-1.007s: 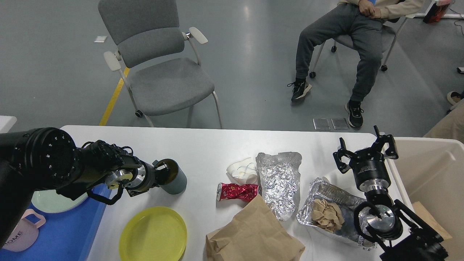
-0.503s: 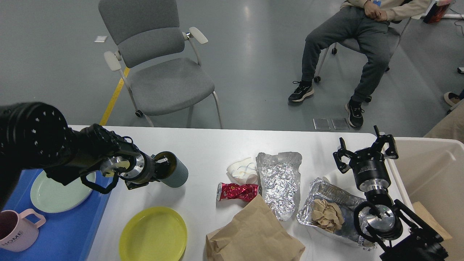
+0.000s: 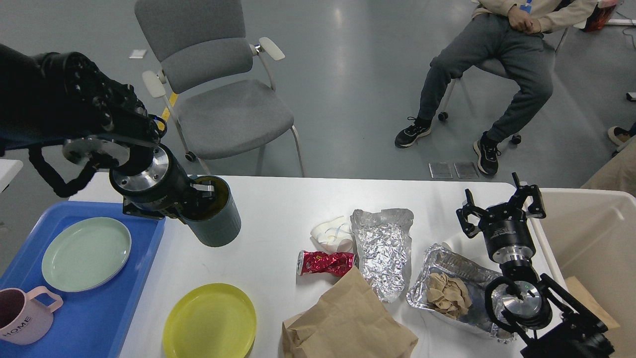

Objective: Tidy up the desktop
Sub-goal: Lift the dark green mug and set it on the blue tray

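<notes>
Holding a grey-green cup (image 3: 214,219) by its rim, the left gripper (image 3: 201,195) sat at the end of an arm reaching in from upper left, one finger inside the cup, cup tilted and lifted off the desktop (image 3: 278,199). Right gripper (image 3: 501,206) pointed up at the desktop's right edge, fingers spread wide, nothing in them. The desktop was white, matte, rounded corners, filling the lower half of the view. On it: yellow plate (image 3: 209,320), crushed red can (image 3: 325,262), foil bag (image 3: 383,248), brown paper bag (image 3: 348,323), foil tray (image 3: 454,291). Blue tray (image 3: 99,318) on the desktop's left held a green plate (image 3: 86,253) and pink mug (image 3: 22,323).
</notes>
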